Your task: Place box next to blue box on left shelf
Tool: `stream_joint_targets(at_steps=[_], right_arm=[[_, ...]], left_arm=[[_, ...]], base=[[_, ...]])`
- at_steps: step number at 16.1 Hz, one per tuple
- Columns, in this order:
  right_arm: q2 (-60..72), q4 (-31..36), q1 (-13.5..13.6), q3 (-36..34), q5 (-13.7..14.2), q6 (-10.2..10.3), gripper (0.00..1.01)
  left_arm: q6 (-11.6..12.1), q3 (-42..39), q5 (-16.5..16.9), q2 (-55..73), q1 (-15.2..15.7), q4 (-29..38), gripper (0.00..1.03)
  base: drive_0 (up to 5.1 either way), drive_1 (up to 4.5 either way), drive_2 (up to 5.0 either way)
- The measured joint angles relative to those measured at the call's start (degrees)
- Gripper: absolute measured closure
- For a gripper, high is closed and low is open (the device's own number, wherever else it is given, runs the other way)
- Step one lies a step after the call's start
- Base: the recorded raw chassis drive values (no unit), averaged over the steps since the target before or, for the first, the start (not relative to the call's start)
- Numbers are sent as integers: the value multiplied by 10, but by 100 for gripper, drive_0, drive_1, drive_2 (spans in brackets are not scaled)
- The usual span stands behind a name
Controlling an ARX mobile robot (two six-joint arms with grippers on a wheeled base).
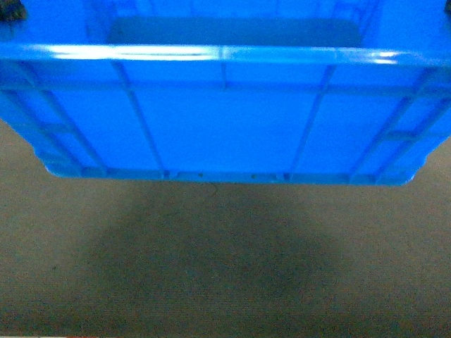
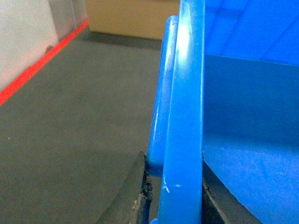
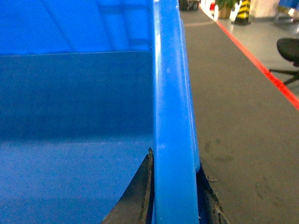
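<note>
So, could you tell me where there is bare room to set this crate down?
Bare carpet lies beneath the box, and out to the red line. Both rims are taken by the left gripper and right gripper.

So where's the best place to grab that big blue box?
Probably the thick rolled rim of the box, at the two short ends. The left gripper and right gripper each pinch one end's rim from above, one finger inside, one outside.
</note>
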Motion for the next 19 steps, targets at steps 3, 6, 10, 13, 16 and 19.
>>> stream_joint_targets(at_steps=[3, 6, 10, 13, 16, 19], right_arm=[[-22, 64, 10, -37, 20, -26, 83], [-22, 102, 10, -65, 32, -49, 83], [-25, 106, 10, -65, 36, -54, 83], [-25, 105, 11, -65, 36, -56, 83], [-25, 105, 14, -65, 37, -56, 83], [-25, 105, 13, -65, 38, -57, 83]], left_arm=[[0, -39, -10, -23, -7, 59, 86], [4, -66, -22, -23, -17, 76, 87], [7, -66, -23, -27, -18, 82, 87], [9, -66, -24, -27, -18, 82, 87], [9, -66, -26, -27, -18, 82, 87], [9, -66, -25, -27, -18, 82, 87]], base=[[0, 0, 0], [0, 0, 0], [0, 0, 0], [0, 0, 0], [0, 0, 0], [0, 0, 0]])
